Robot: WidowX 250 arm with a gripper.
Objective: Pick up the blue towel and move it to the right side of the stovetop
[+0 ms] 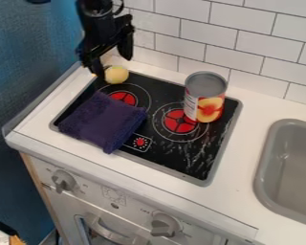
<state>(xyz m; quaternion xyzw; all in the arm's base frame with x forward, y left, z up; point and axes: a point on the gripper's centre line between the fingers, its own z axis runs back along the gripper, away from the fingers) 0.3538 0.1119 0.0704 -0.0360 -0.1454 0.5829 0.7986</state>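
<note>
Camera view: the gripper point(111, 63) has its jaws spread wide with nothing held, near the yellow ball point(116, 74); contact is unclear. The blue towel point(103, 121), dark, rumpled and squarish, lies on the stovetop's point(197, 160) left front, left of the can point(204, 97).

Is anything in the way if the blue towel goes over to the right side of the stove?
Partly: the can stands on the right side, toward the back. Nothing visible stands between the blue towel and the front right part of the stovetop.
</note>
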